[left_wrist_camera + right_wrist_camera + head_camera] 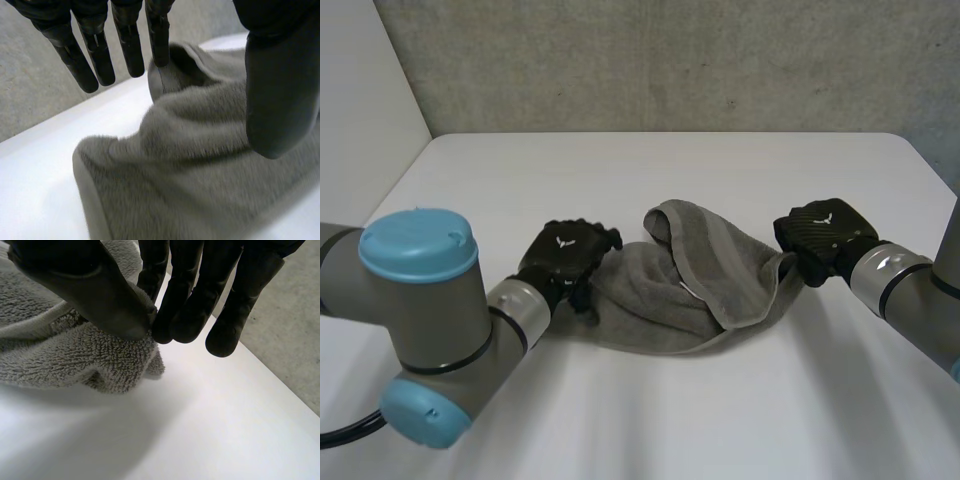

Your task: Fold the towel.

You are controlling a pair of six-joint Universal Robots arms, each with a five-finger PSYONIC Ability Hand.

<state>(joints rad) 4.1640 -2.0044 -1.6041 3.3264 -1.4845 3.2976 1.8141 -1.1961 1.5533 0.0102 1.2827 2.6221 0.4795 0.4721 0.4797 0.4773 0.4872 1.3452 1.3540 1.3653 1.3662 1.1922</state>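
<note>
While bunched, towel (pixel 690 290) pinched by right hand (pixel 825 235) fingers (pixel 187 300), under spread left hand (pixel 565 255) fingers (pixel 97 52).

The grey terry towel (pixel 655 300) lies crumpled in a loose heap on the white surface (pixel 620 410). Its hemmed edge (pixel 708 252) curls over the top.

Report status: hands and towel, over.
Left hand open over towel's left end. Right hand pinching its right end. Towel bunched on table, not yet folded.
</note>
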